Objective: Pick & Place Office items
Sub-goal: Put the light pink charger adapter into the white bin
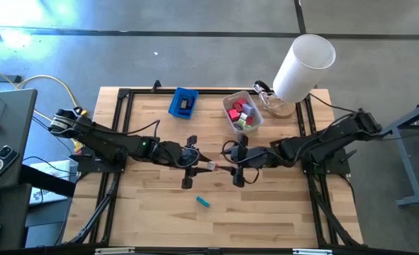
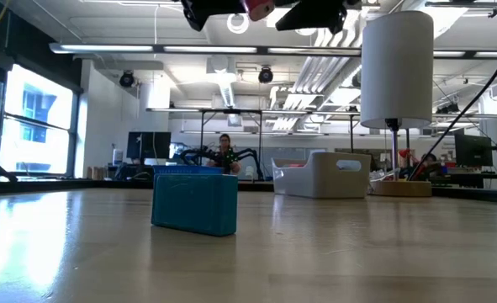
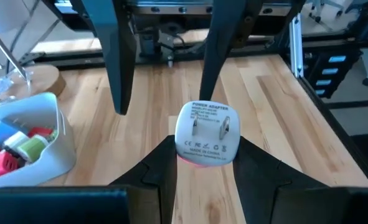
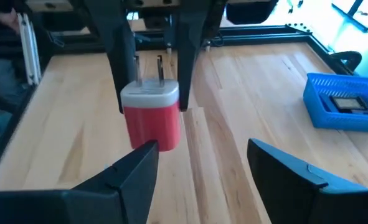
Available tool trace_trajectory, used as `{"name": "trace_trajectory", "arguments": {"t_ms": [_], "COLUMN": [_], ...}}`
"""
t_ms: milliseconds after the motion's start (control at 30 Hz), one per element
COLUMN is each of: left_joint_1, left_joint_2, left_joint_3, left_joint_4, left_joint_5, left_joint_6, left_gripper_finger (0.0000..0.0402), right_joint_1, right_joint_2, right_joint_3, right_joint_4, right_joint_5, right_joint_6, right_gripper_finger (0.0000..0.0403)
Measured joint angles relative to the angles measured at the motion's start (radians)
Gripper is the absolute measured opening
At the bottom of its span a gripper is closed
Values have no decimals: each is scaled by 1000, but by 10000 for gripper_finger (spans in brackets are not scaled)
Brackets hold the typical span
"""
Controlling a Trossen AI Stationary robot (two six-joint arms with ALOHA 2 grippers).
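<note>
One wooden table [image 1: 266, 212], the reference for all below

One tall white cylinder [image 1: 305, 67], at the table's far right corner

Two dark arms, meeting over the table's middle, grippers facing each other above the surface

One translucent white bin [image 1: 232, 122], far side of the table right of centre, holding several office items [image 1: 242, 115]: red, pink, green and white pieces, too crowded to count

One blue tray [image 1: 183, 103], far side left of centre, one dark item inside

One left gripper [image 1: 202, 166], clamped on the power adapter

One right gripper [image 1: 222, 168], fingers spread, just beside the adapter, not touching it

One power adapter [image 4: 150, 118], white face, red body, two prongs, raised above the table's middle

One teal piece [image 1: 203, 202], lying on the table nearer the front
</note>
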Motion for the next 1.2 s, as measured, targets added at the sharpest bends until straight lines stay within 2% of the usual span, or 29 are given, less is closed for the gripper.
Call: {"name": "trace_trajectory", "arguments": {"t_ms": [267,600,900,1200], "left_joint_1": [0,0,2,2], "left_joint_2": [2,0,0,0], "left_joint_3": [-2,-1,0,0], "left_joint_4": [-7,-2,-4,-4], "left_joint_5": [-13,-32,-44,-44], "left_joint_6": [4,19,23,23], "left_gripper_finger": [112,112,111,111], "right_joint_1": [-9,-10,-8,-15], "right_joint_2": [80,91,91,95], "right_joint_3": [0,-1,1,1], "right_joint_4": [75,102,147,170], "right_joint_5": [2,-5,-142,-134], "right_joint_6": [-97,-101,-87,-92], "right_gripper_finger": [235,235,235,235]}}
